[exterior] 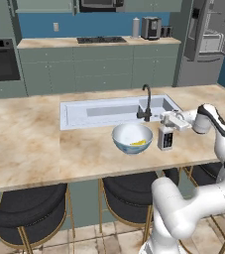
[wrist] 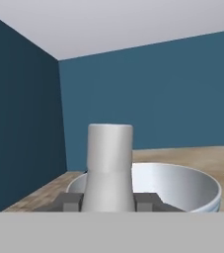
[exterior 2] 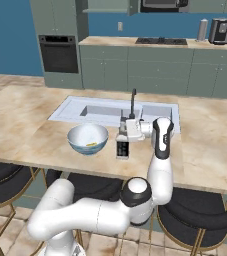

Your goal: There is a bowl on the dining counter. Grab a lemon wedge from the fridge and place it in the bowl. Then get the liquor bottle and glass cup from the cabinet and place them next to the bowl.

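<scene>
Setting the bottle (exterior: 165, 138) on the counter (exterior: 29, 144) beside the bowl (exterior: 132, 137), wedge (exterior: 139, 143) already inside. Tool (exterior: 169, 120) clenched on the bottle's neck. Next: release, then fetch the cup.

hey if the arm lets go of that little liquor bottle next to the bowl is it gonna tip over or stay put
Probably stays put. The liquor bottle stands upright on the flat dining counter, gripped at its slim neck by the pincer. Being taller than it is wide, it may tip if nudged sideways. It looks rigid and smooth, so likely slippery, and a knock against the bowl beside it could hurt it.
</scene>
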### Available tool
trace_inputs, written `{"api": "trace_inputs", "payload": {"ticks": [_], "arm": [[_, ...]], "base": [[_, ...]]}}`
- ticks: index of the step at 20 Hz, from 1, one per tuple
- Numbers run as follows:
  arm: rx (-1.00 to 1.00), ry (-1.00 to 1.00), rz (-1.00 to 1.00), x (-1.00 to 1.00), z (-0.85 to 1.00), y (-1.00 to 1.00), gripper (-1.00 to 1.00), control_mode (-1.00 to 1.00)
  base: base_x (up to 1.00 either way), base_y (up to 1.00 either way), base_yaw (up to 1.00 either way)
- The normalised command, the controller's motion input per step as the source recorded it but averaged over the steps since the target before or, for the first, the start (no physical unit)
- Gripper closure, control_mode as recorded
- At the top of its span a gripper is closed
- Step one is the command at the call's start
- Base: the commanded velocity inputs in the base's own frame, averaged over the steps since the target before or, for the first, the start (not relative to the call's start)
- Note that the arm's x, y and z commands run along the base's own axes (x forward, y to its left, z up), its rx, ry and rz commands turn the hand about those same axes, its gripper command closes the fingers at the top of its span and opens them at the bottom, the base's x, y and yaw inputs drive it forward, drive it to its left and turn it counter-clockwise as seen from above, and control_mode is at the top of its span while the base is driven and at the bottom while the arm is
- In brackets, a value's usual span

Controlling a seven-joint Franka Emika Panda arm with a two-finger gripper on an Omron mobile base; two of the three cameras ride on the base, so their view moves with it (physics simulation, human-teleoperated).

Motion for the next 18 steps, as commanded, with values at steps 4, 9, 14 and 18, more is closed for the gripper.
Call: {"api": "trace_inputs", "payload": {"ticks": [4, 9, 14, 18], "arm": [[-0.01, -0.03, 0.0, 0.0, -0.12, 0.0, -1.0, -1.0], [0.0, -0.03, 0.0, -0.08, -0.01, 0.0, -1.0, -1.0], [0.0, -0.01, 0.0, -0.15, 0.07, -0.03, -1.0, -1.0], [0.0, -0.04, -0.01, -0.27, 0.27, -0.19, -1.0, -1.0]], "base": [[0.0, 0.0, 0.0], [0.0, 0.0, 0.0], [0.0, 0.0, 0.0], [0.0, 0.0, 0.0]]}}
